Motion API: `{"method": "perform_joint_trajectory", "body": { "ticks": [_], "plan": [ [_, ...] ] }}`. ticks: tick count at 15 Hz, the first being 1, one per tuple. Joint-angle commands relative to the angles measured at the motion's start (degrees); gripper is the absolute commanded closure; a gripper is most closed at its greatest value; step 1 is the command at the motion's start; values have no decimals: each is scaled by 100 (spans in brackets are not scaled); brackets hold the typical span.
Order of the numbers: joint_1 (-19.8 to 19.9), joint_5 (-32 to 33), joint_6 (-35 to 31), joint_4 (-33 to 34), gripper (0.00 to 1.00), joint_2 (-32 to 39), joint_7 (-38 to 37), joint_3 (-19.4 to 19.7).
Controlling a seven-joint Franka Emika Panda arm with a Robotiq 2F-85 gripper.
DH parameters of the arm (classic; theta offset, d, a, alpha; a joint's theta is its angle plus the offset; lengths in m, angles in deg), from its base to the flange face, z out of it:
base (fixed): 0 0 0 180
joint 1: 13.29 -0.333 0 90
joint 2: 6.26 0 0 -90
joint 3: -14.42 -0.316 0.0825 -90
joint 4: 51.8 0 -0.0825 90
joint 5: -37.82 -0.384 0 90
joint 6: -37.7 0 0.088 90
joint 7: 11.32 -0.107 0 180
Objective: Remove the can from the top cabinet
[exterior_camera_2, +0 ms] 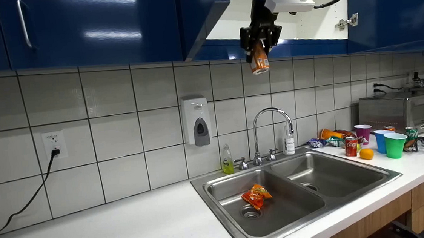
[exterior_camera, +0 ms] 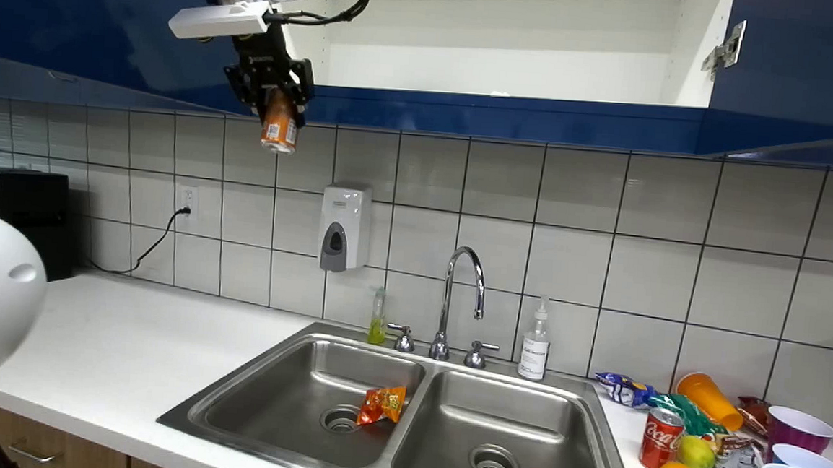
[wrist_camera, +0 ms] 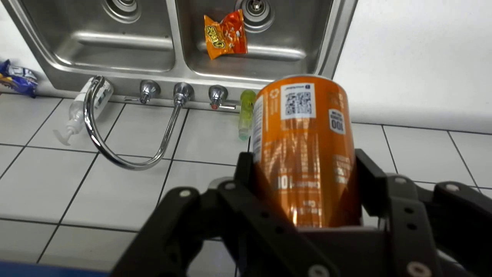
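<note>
Cabinet, glossy dark blue outside and white within, stands open above the white desk; the steel double sink is let into the desk; black fingers point downward, closed on the orange can from opposite sides; the can is out of the cabinet, held in the air and a little tilted, and in both exterior views its lower end shows below the cabinet's bottom edge, against the wall tiles; by my judgement the removal looks done. The can looks like thin printed metal, smooth and apt to slip; whether it is full I cannot tell, so I would allow for weight; full, it should feel stiff, while empty it would be light and easily dented; the hold sits on its upper part, so a heavy can might slide or swing; the middle of the straight side is likely the better place, squeezed evenly; smallest is the white code label near the lower end, clear of the fingers.
</note>
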Motion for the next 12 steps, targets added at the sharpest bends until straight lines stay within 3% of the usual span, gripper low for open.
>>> {"method": "perform_joint_trajectory", "body": {
  "ticks": [1, 12],
  "plan": [
    [28, -269, 342, -143, 61, -187, 117, 32],
    [87, -536, 807, -506, 61, -283, 57, 138]
  ]
}}
